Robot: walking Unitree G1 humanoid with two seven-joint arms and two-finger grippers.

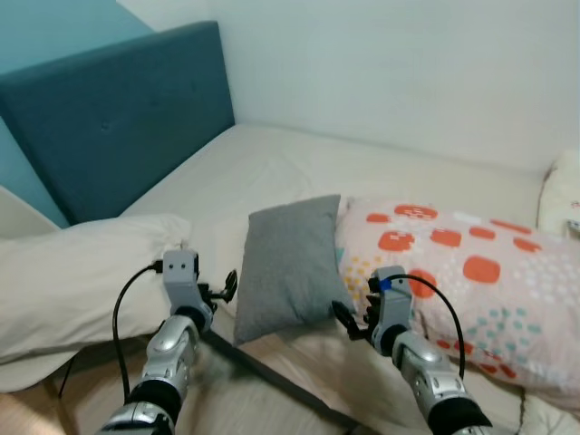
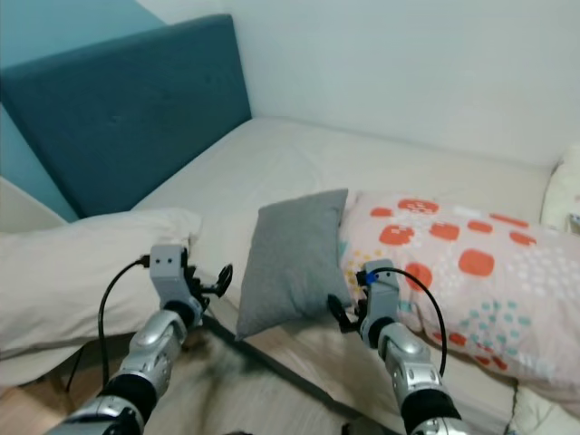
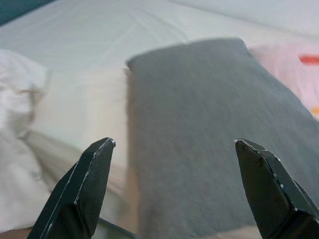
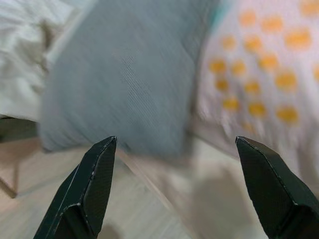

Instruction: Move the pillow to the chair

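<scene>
Left gripper [image 1: 220, 292] was hanging just off the near left corner of the grey pillow [image 1: 292, 263], fingers spread wide, not touching it. Right gripper [image 1: 355, 319] was the same deal at the pillow's near right corner, fingers wide apart too, nothing held. The pillow itself lay on the bed [image 1: 263, 168] near its front edge, squeezed between a white pillow [image 1: 72, 281] on the left and a pink one with orange spots [image 1: 471, 281] on the right. Teal headboard [image 1: 109, 113] stood behind. No readable writing or labels on anything
</scene>
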